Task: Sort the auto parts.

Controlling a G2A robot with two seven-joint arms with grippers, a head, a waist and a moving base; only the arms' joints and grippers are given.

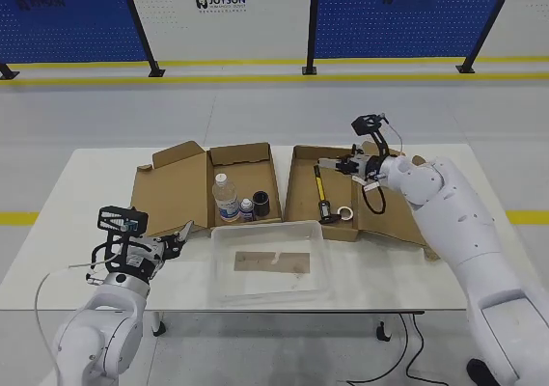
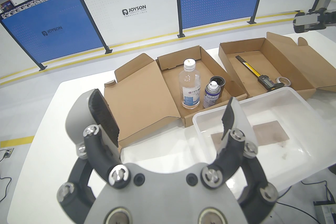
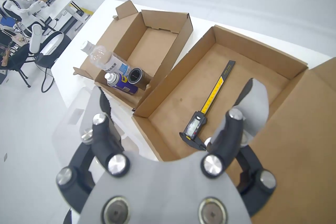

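Note:
Two open cardboard boxes stand side by side on the white table. The left box holds a clear bottle, a blue spray can and a black cylinder. The right box holds a digital caliper and a tape roll. My left gripper hangs open and empty near the table's front left. My right gripper hovers open and empty above the right box.
A clear plastic tray with a brown patch on its bottom sits in front of the boxes. Both box lids lie flat outward, one to the left and one to the right. Blue and white fence panels stand beyond the table.

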